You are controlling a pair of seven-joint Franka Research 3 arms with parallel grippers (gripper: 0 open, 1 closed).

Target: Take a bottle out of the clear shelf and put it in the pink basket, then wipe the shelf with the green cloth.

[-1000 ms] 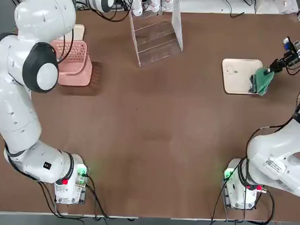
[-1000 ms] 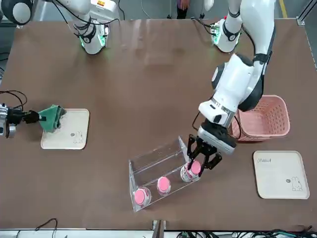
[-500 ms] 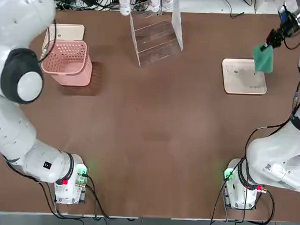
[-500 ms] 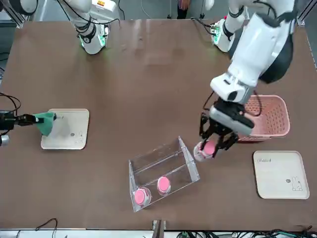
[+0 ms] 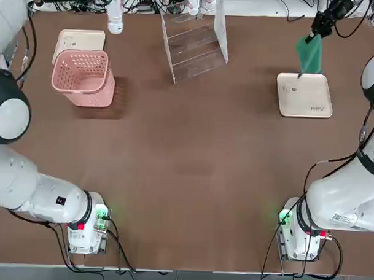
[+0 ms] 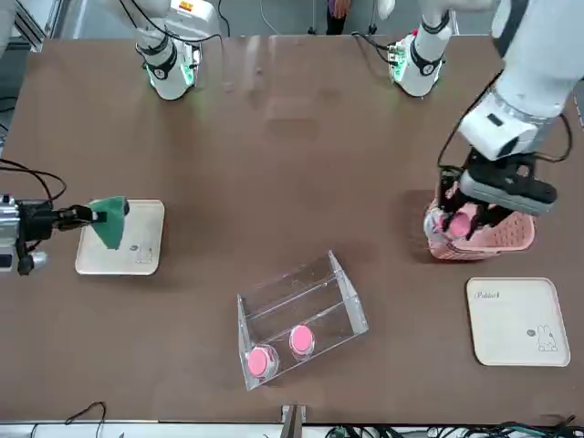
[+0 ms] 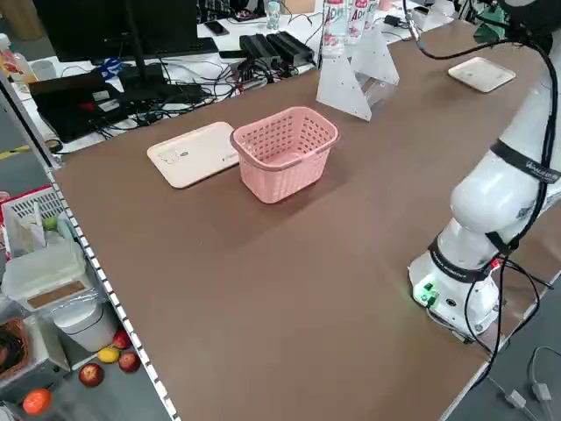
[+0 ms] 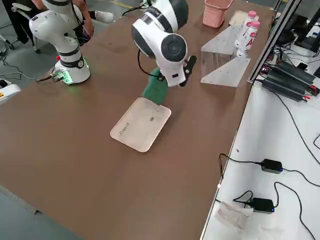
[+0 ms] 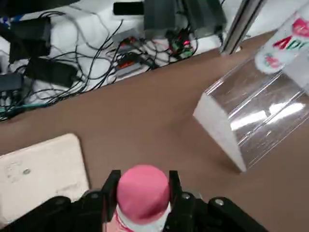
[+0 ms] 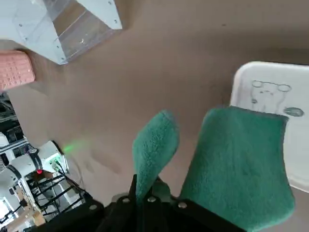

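Left gripper (image 6: 467, 222) is hanging above the pink basket (image 6: 507, 217), fingers pointing down and clamped on the bottle (image 6: 453, 223), pink cap facing the front camera. Its arm is reaching out long from the base at the table's near edge, wrist bent downward over the basket's rim. In the left wrist view the bottle's cap (image 9: 142, 189) is sitting between the two black fingers (image 9: 110, 185), with one cream tray (image 9: 38, 166) and a corner of the clear shelf (image 9: 256, 113) on the table below.

Right gripper (image 6: 80, 216) is slanting downward, off the table, pinched tight on a fold of the green cloth (image 6: 112, 220), which is dangling free above the other cream tray (image 6: 137, 253). In the top view the cloth (image 5: 310, 53) is hanging just beyond that tray's far edge. Right arm is stretching far out toward the table's far right corner, elbow raised.

Clear shelf (image 6: 301, 315) is standing at the far side of the table, between basket and tray, well apart from both. Two more pink-capped bottles (image 6: 281, 350) are staying in it at the end away from the basket.
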